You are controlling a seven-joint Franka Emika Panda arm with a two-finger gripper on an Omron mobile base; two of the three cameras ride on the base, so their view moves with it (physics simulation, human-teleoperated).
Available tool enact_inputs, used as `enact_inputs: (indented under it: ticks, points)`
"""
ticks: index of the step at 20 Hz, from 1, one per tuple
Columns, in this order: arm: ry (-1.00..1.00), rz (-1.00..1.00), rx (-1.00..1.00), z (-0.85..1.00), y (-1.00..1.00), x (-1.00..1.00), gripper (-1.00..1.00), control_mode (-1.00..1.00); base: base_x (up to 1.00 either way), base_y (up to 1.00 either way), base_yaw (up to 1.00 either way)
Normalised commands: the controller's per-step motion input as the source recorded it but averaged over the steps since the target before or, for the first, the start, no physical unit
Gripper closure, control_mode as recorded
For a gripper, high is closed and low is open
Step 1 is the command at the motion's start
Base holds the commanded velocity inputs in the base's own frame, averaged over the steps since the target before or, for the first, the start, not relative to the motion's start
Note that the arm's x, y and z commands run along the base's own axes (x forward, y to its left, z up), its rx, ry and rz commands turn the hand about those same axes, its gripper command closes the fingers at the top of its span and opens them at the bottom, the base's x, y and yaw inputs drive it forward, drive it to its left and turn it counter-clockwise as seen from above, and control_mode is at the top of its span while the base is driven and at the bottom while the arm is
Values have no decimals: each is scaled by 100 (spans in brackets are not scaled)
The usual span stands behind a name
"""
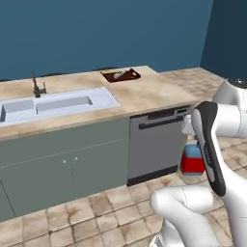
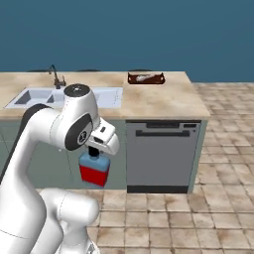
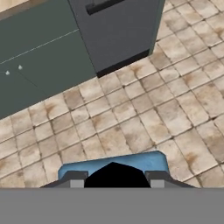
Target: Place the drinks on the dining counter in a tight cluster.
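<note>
My gripper (image 2: 95, 150) is shut on the squat blue bottle (image 2: 94, 169) with the red label and black cap, holding it by the cap in the air above the tiled floor, in front of the cabinets. The same bottle (image 1: 193, 160) shows in the left base view partly behind my arm. In the hand view the blue bottle (image 3: 113, 162) sits right under my gripper (image 3: 114, 180), its black cap between the fingertips. The dining counter (image 1: 144, 94) with beige top, inset sink (image 1: 58, 103) and dark faucet (image 1: 36, 86) stretches ahead.
A dark tray (image 1: 120, 75) lies at the counter's far edge. A grey dishwasher front (image 1: 157, 144) sits under the counter beside grey-green cabinet doors (image 1: 62, 169). Tiled floor (image 2: 198, 218) lies open to the right. A blue wall stands behind.
</note>
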Motion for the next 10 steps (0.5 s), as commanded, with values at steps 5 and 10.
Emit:
enact_inputs:
  ticks: [5, 10]
  points:
    - [0, 0, 0, 0, 0, 0, 100, 100, 3, 100, -7]
    - [0, 0, 0, 0, 0, 0, 100, 100, 7, 100, -4]
